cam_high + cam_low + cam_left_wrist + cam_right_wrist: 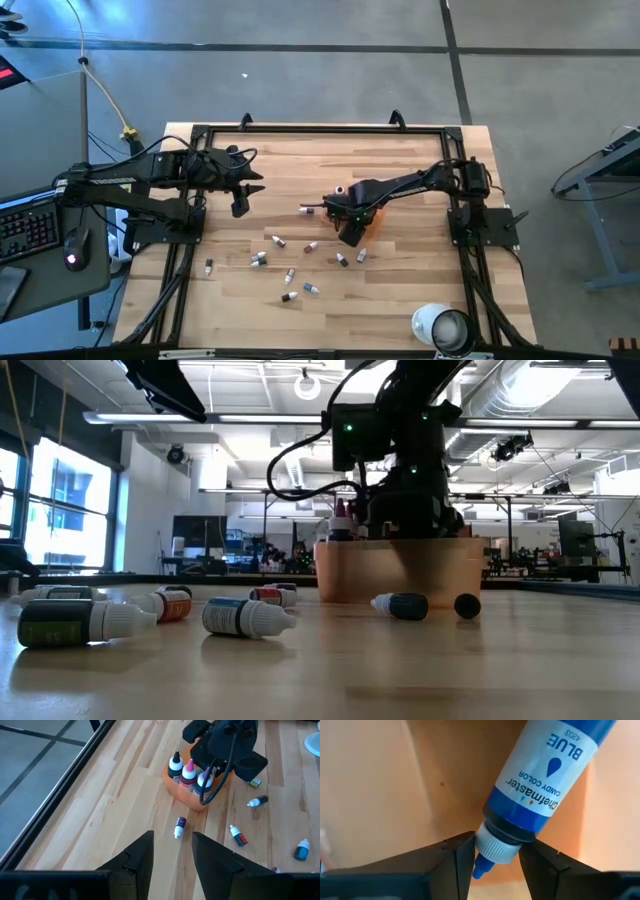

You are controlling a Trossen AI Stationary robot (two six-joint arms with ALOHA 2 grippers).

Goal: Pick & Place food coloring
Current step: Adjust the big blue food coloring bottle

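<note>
Several tiny food coloring bottles lie on their sides on the wooden table, seen close in the low view. The translucent orange tray stands mid-table; three bottles stand upright in it. My right gripper hangs over the tray, shut on a blue food coloring bottle inside it. My left gripper is open above the table's left part, and a white-capped bottle lies beyond its fingers. My right gripper pinches the blue bottle by its white ribbed cap, just under the dark neck, between the two fingers. It comes from above, pointing down into the tray. The bottle is held cap down, base up and tilted, between the orange walls; whether its tip rests I cannot tell.
A large white open container stands near the table's near right corner. A black frame runs along the table's edges. Loose bottles lie scattered between the tray and the near edge, and one lies just left of the tray.
</note>
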